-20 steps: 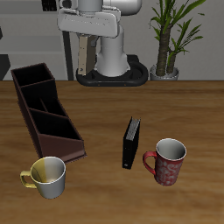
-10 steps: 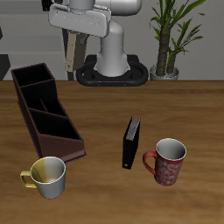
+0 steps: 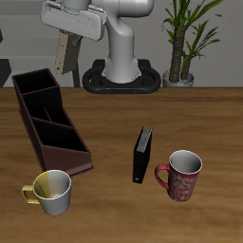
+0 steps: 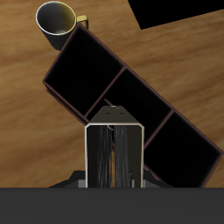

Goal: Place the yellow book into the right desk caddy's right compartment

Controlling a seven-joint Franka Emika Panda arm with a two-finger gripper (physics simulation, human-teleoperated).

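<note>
One table [image 3: 114, 114] of brown wood was seen, with one robot arm [image 3: 119, 43] mounted on a dark base plate at its far edge. One potted plant [image 3: 185, 38] was placed beside that base, at the far side.

One caddy was counted: the right desk caddy [image 3: 49, 123], a long dark brown open-topped box. It was laid at a slant on the table, running from the far edge towards the near edge. Four compartments, parted by two cross dividers and a short one between them, were counted in it, and their visible parts were shown dark and unfilled in the wrist view.

Two mugs were counted. One red mug [image 3: 182, 176] was stood near the front edge, and one yellow mug [image 3: 51, 191] with a pale outside was stood just beside the near end of the caddy.

Two books were counted. One black book [image 3: 141, 155] was stood upright on the table between the caddy and the red mug, close to the red mug.

The yellow book [image 3: 64, 57] was held in the air by the gripper [image 3: 65, 39], above the far end of the caddy and clear of it. It was hung upright, as a thin slab with a yellowish-tan cover. In the wrist view its narrow edge was shown as dark, with pale stripes of pages.

The jaws were pinched on the book, one of the fingers [image 4: 88, 157] being pressed against each cover.
</note>
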